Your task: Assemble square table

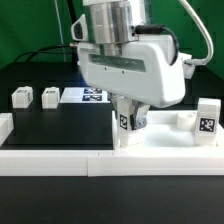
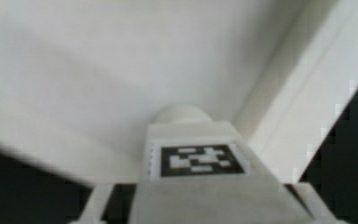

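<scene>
Square slab (image 1: 172, 136): lies flat on the dark tabletop (image 1: 60, 125), against the low border wall (image 1: 60, 160). One leg is seen standing in a corner socket. One socket can be made out in the exterior view, near the slab's back right corner.

Held leg (image 2: 197, 158): upright between the fingers, tag facing the wrist camera, over the white slab surface (image 2: 87, 80) close to the wall. The gripper (image 1: 129, 120) appears clenched on this leg. It cannot be told whether the leg's base touches the slab or hangs just above it.

First loose leg (image 1: 20, 97) and second loose leg (image 1: 50, 96): side by side at the exterior view's left, well apart from the slab, untouched. Fourth leg (image 1: 207, 120): upright at the exterior view's right, near the slab's far end, fitted in the front right corner socket.

Marker board (image 1: 86, 95): flat on the tabletop beyond the arm.

Progress, as judged: early. One leg is in hand and one is fitted, so three remain to be seated.

Containers: none present. The corner sockets are the only receptacles, and one is shown filled
</scene>
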